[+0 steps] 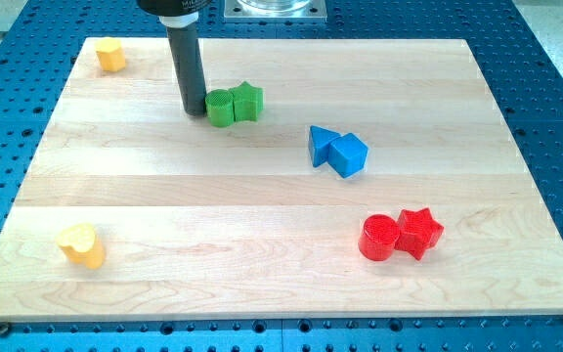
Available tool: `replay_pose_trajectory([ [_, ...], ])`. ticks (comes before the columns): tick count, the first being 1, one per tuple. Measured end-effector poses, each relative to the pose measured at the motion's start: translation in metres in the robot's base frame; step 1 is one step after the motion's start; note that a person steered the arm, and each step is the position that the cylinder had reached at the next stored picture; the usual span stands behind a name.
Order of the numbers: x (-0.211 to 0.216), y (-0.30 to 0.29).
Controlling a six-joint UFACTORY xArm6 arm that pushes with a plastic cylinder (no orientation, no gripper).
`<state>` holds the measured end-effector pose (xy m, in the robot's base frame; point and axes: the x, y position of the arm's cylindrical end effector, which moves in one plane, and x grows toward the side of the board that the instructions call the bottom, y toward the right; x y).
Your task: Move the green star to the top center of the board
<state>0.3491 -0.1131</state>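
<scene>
The green star [248, 100] lies in the upper middle of the wooden board [164, 186], a little left of centre. A green round block [221, 108] touches its left side. My tip [194, 110] stands just left of the green round block, touching or nearly touching it, with the dark rod rising to the view's top. The star is on the far side of the round block from my tip.
A blue triangle block [321, 145] and a blue cube [348, 154] sit together right of centre. A red cylinder [378, 238] and a red star [419, 232] sit at the lower right. A yellow block [111, 55] lies at the top left, a yellow heart [82, 245] at the lower left.
</scene>
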Motion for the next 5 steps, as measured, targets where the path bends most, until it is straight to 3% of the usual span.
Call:
replay_pose_trajectory([
  [1, 0.04, 0.004],
  [2, 0.049, 0.041],
  [4, -0.084, 0.086],
  [5, -0.107, 0.085],
])
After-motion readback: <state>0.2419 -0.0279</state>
